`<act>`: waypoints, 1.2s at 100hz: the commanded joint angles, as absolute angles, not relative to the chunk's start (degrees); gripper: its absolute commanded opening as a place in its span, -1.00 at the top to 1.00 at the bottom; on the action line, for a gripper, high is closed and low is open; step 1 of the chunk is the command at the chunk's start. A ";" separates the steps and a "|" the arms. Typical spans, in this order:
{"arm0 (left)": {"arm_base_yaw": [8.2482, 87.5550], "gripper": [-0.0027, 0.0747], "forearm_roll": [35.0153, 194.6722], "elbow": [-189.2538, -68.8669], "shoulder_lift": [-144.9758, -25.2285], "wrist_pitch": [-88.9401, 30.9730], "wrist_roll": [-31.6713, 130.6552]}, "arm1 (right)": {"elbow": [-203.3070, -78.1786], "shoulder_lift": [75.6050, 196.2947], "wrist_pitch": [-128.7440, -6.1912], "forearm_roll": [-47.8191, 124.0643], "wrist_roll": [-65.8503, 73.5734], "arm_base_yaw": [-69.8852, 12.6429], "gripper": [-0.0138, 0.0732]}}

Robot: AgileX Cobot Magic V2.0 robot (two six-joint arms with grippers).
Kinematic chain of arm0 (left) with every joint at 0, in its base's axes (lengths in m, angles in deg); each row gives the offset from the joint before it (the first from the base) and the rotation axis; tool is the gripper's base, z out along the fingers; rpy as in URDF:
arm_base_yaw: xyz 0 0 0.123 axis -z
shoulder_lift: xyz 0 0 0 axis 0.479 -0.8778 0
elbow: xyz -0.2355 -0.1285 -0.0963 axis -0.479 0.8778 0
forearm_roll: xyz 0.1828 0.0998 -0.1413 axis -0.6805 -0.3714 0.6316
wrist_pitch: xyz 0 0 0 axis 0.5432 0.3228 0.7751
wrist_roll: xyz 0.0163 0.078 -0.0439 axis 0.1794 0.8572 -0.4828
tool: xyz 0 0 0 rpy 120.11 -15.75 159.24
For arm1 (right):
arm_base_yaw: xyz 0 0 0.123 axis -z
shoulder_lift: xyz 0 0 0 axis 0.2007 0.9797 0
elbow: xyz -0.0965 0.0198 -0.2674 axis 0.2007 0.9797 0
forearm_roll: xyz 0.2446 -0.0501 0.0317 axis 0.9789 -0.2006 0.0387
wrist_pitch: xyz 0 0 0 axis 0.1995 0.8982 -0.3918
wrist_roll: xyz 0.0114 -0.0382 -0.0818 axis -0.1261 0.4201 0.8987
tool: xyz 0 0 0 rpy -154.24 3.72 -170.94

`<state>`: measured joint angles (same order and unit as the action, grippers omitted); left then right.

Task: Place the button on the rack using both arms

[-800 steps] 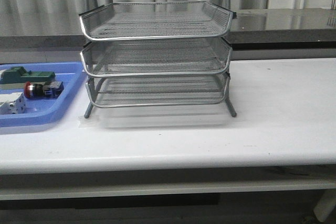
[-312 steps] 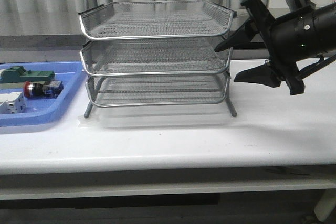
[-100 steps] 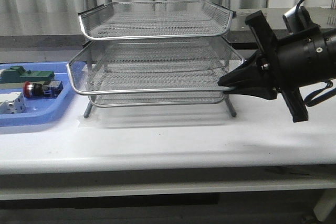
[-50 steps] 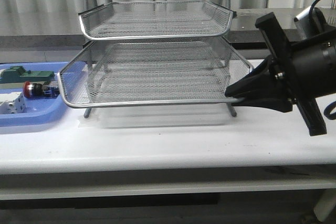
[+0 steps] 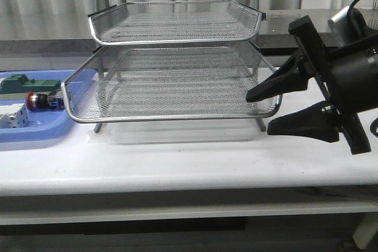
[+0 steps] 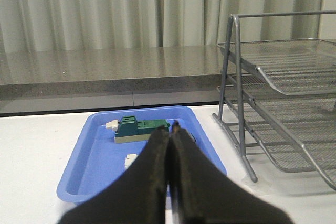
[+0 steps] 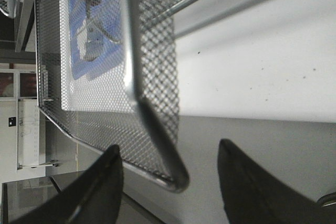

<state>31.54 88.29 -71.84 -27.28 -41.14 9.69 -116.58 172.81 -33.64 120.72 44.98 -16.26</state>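
Fingers of the right gripper (image 5: pixel 274 110) gape off the tray corner; left gripper (image 6: pixel 170 139) is pinched empty, nearer the button (image 5: pixel 40 101), lying crosswise at nine o'clock of the rack (image 5: pixel 177 57).

Readable text: you will find none in any view.
Rack (image 5: pixel 177 57): bare wire mesh, no label or brand for you to read.
Blue tray (image 5: pixel 35 131), left of the rack: no markings; the parts in it show you no legible print.
Right gripper (image 5: pixel 260 110): plain black, no lettering.
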 commanded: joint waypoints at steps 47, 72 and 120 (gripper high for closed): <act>31.47 0.99 88.67 -68.67 -25.45 -45.46 9.19 | -117.45 153.83 -35.57 92.06 25.78 -16.23 -0.30; 31.47 0.99 88.67 -68.67 -25.45 -45.46 9.19 | -117.51 141.39 -41.04 75.00 14.75 -16.23 -0.30; 31.47 0.99 88.67 -68.67 -25.45 -45.46 9.19 | -123.66 126.93 -35.38 41.09 -9.00 -16.23 -0.30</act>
<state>31.54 88.29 -71.84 -27.28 -41.14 9.69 -120.44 128.90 -35.72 46.88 -3.86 -16.26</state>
